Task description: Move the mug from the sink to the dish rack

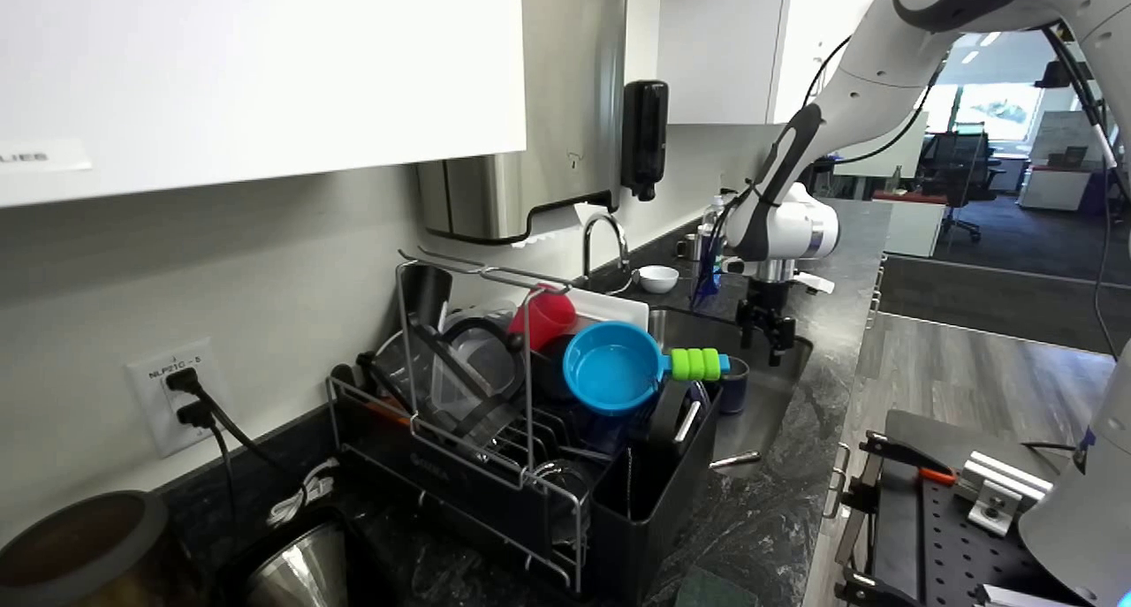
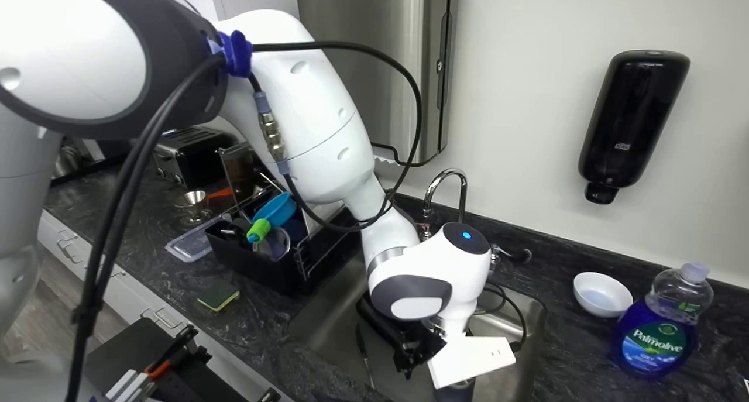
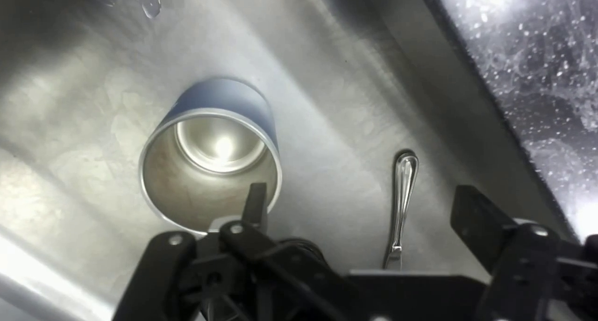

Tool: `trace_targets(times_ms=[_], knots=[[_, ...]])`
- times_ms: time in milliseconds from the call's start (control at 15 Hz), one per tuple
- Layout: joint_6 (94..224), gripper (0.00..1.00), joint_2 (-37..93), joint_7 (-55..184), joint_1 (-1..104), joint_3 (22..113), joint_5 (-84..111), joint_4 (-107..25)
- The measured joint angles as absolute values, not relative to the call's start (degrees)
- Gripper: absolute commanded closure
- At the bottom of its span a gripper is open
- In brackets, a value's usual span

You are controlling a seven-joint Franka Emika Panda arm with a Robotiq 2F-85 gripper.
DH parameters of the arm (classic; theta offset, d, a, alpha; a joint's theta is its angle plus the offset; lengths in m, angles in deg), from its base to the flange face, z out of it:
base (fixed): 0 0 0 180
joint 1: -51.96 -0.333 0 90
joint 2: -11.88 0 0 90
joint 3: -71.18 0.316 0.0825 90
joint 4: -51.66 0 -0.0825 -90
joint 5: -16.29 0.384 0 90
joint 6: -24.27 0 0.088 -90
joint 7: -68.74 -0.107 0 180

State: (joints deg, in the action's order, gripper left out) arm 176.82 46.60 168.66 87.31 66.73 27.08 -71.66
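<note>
Black jaws stood wide apart over the sink (image 3: 331, 185), gripping nothing. In the wrist view a fingertip (image 3: 255, 202) overlapped the mug (image 3: 210, 155) (touching or not, I couldn't tell), which stood upright in the sink near a utensil (image 3: 404, 185). The rack (image 1: 442, 474), with a blue bowl (image 1: 612, 367) in it, sat on the tabletop (image 1: 778, 510) beside the sink.

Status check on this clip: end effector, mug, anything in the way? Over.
End effector open, nothing held. Mug upright in the sink. Metal utensil lies beside it, not touching; dish rack looks crowded.
</note>
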Motion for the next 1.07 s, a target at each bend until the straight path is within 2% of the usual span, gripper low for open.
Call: trace_targets(times_ms=[1067], knots=[[184.36,0.0,57.77,168.53,87.28,69.43,22.55,-64.62]])
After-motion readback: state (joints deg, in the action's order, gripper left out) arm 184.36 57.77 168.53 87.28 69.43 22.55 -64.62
